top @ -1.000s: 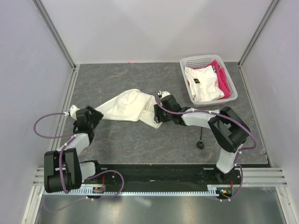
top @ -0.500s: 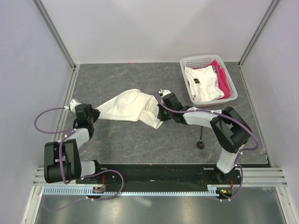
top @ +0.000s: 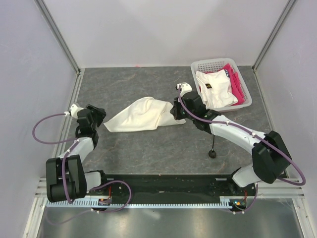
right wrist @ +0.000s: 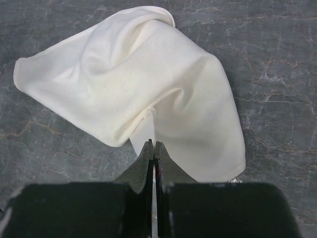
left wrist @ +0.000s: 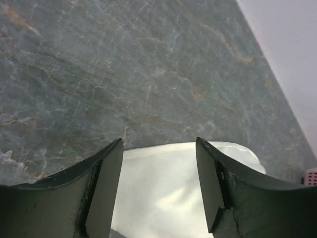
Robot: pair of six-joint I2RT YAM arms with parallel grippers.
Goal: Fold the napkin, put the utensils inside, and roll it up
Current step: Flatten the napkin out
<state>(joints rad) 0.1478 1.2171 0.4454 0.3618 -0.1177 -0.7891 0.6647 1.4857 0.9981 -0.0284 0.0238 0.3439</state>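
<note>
The napkin (top: 143, 115), a cream-white cloth, lay rumpled and bunched near the middle of the grey stone-patterned desk (top: 148, 148), stretched in a loose wedge from left to right and not yet folded flat. The black spoon (top: 212, 152) lay well apart from it, toward the near right of the desk, close under the right arm. At the far right corner stood a white mesh basket (top: 198, 67) holding a white garment (top: 214, 89) and a pink cloth (top: 238, 87). The risk here was that a pull from the right side alone would drag the whole cloth across the desk instead of spreading it, leaving it creased; the thin pinch could also slip off the fabric, and a sweep of the right arm might knock the spoon away. The right claw (right wrist: 153, 145) was fully closed, its fingertips pressed together on a fold at the napkin's right end, which rose toward it. The left claw (left wrist: 158, 144) stood partly open at the napkin's left tip, its two fingers well apart with the cloth's edge showing between them; it seemed to grip nothing, though whether a finger brushed the cloth could not be told from the wrist view.
</note>
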